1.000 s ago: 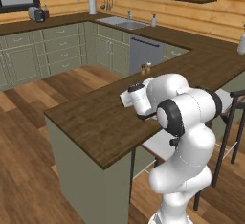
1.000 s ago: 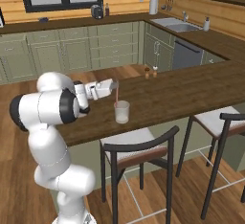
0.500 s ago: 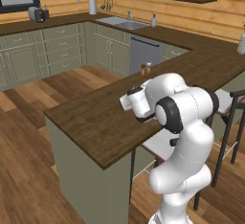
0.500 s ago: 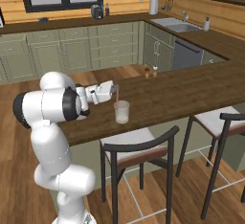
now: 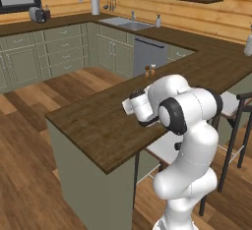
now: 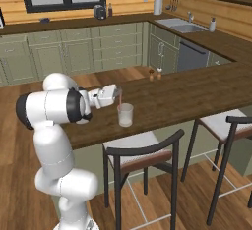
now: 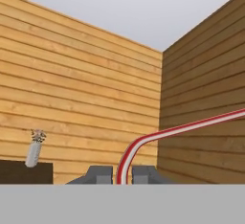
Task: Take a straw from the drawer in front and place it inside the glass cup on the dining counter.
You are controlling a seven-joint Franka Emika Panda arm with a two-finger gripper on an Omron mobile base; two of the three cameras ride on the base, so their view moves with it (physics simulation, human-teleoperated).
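Gripper (image 7: 122, 174) was closed on the straw (image 7: 143, 141) at frame bottom centre. Straw judged light, thin, slippery, likely to pivot; pinch below bend. Glass cup (image 6: 125, 114) mid-frame.

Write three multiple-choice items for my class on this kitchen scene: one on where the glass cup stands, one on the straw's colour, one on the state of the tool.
1. Where does the glass cup stand?
A. in the sink
B. on the dining counter
C. on a stool

2. What colour is the straw?
A. red
B. blue
C. green

3. What is the state of the tool?
A. open and empty
B. shut on the straw
C. shut on the cup

Key:
1 B, the right base view shows the cup on the dark wood top near its front edge.
2 A, the hand view shows a red stick with a pale stripe.
3 B, the hand view shows the straw rising from between the closed fingertips.
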